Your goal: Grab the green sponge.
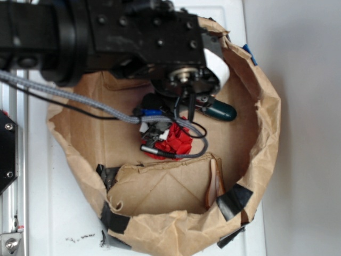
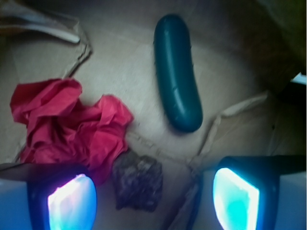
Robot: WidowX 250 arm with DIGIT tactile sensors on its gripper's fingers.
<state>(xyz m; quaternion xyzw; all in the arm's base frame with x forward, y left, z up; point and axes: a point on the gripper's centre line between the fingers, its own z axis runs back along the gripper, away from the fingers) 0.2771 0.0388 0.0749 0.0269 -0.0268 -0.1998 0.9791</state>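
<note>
Looking for the green sponge finds nothing — no yellow block shows (maybe hidden under the arm). The gripper (image 2: 153, 196) hangs open and empty above the brown paper bag (image 1: 256, 133), near a red cloth (image 2: 72, 124), so grabbing hasn't started.

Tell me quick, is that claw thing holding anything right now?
Gripper: open, holding nothing; its fingers stand apart above a dark lump.
</note>
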